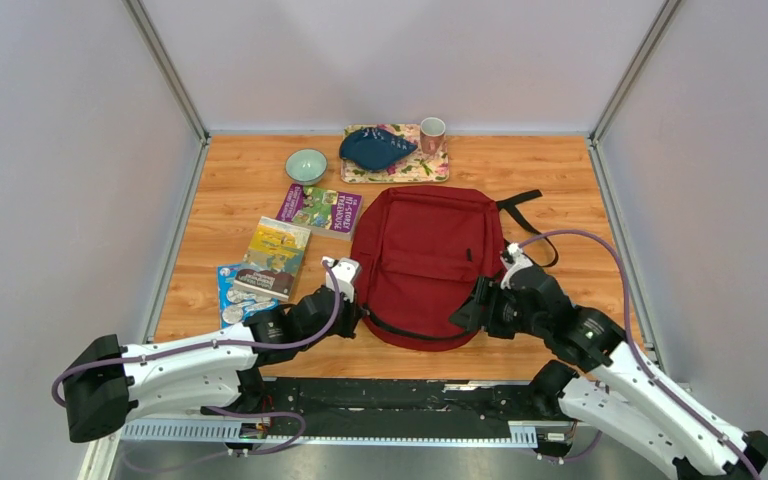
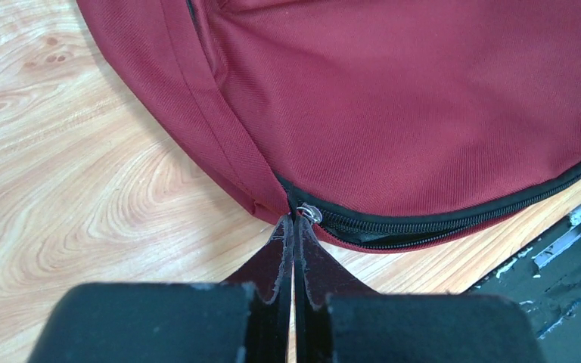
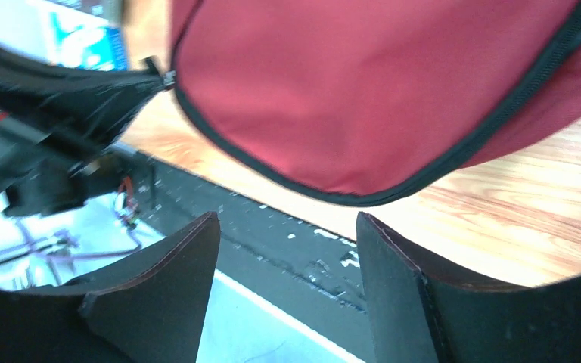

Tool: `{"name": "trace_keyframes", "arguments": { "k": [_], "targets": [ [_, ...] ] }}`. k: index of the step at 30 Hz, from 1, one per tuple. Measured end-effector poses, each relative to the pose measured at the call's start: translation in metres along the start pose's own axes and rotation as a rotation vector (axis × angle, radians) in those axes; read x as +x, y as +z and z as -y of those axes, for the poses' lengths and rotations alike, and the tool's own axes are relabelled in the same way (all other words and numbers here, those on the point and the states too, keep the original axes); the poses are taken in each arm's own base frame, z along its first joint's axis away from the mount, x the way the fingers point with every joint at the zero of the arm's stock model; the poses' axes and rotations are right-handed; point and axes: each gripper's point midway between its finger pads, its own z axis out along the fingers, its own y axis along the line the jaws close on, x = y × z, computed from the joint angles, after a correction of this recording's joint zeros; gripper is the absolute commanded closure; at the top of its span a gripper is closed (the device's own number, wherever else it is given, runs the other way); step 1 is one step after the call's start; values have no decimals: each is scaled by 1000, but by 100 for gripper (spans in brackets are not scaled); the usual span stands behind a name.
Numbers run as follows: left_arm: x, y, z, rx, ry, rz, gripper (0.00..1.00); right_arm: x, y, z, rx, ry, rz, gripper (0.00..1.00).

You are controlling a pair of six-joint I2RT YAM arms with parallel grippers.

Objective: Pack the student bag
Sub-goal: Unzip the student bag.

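One student bag (image 1: 420, 255), three books (image 1: 276, 257). My left gripper (image 2: 293, 227) sits closed at zipper pull (image 2: 310, 212); my right gripper (image 3: 287, 219) gapes, empty.

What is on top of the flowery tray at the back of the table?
A dark blue thing and a pink cup sit on the tray. The blue thing covers the tray's left half, so anything under it cannot be seen.

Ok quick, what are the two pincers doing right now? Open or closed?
Left pincer: closed, pinching the zipper pull of the student bag.
Right pincer: open, holding nothing.
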Motion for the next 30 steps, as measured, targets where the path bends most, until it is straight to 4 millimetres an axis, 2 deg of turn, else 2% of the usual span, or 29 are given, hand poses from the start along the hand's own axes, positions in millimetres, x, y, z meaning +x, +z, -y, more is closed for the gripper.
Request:
{"name": "trace_keyframes", "arguments": {
  "k": [4,7,11,16,21,30],
  "targets": [
    [-3,0,1,5,-3,10,100,-3,-22,-26,-134,-94,13,30],
    [-5,-1,0,-3,-2,18,100,-9,-20,-46,-178,-197,5,31],
    [-6,-1,-3,-16,0,23,100,-7,5,-61,-161,-344,-39,31],
    [-9,-2,-6,-35,-1,33,100,15,42,-71,-137,-555,-108,30],
    [-15,-4,-6,-46,-1,41,100,27,63,-79,-143,-664,-113,30],
    [-22,-7,-5,-55,-8,49,100,33,91,-108,-167,-759,-62,30]
  ]
}}
